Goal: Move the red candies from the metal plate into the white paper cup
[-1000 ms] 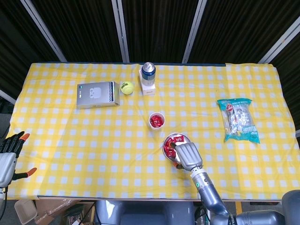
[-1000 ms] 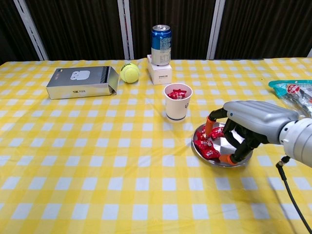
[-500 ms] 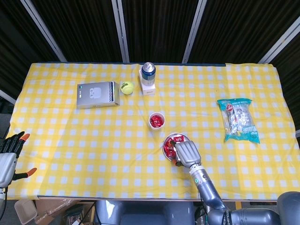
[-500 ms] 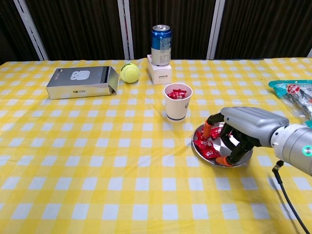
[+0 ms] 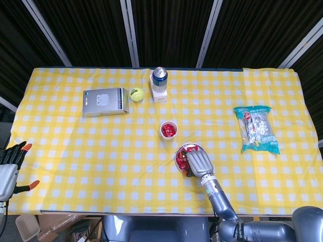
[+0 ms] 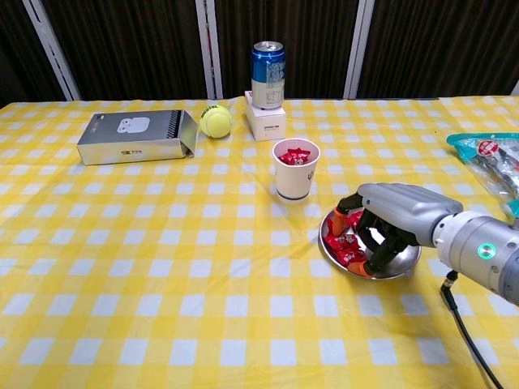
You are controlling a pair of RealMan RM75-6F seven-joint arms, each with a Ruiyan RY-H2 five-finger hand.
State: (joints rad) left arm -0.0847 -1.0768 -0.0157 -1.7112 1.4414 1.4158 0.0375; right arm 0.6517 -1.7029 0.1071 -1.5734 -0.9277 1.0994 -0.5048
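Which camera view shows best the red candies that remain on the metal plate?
The chest view: the red candies lie in plain sight on the near left part of the metal plate, beside the right hand. In the head view they are small, and the right hand covers much of the plate.

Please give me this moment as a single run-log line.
right hand: over metal plate, fingers among red candies | left hand: idle at table edge | white paper cup: upright, holds candies
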